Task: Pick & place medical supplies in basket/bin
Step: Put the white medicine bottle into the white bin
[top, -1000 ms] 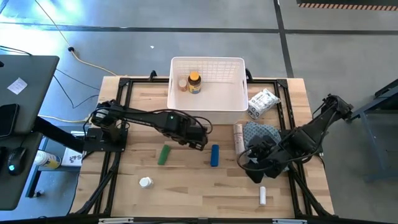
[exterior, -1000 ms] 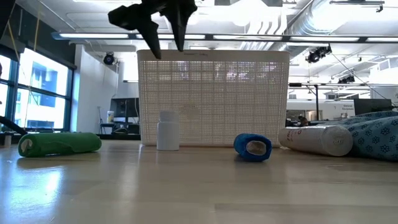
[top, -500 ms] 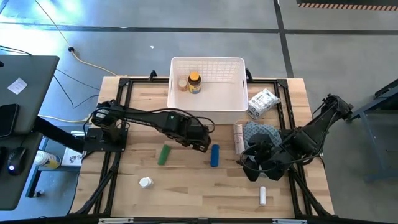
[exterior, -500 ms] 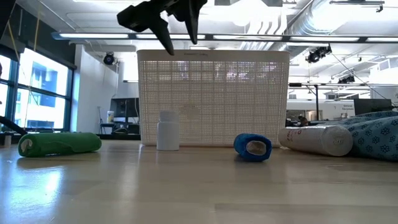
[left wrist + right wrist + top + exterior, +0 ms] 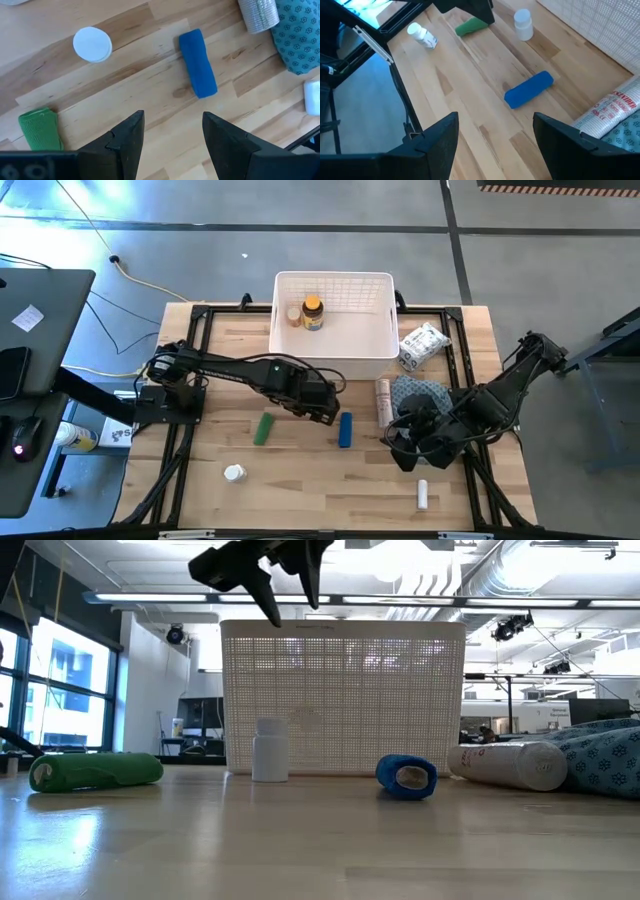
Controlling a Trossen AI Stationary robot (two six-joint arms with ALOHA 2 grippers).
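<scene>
From my remote seat, nearest the table's front edge, a small white tube (image 5: 422,495) and a white round-capped pill bottle (image 5: 234,473) lie on the wood. Just beyond, my right gripper (image 5: 404,442) hovers with its fingers parted and empty, having shifted and turned slightly over the last second. Mid-table sit the green oblong roll (image 5: 264,428) and the blue oblong roll (image 5: 345,430). My left gripper (image 5: 322,411) has slid from between them toward the blue roll and now hangs above and just beside it, fingers apart, holding nothing. I judge the blue roll is the next pick. Beside the patterned blue-grey cloth (image 5: 420,393) lies a white printed tube (image 5: 383,400). Farthest, the white lattice-sided plastic bin (image 5: 330,352) holds an amber bottle with yellow cap (image 5: 312,312).
</scene>
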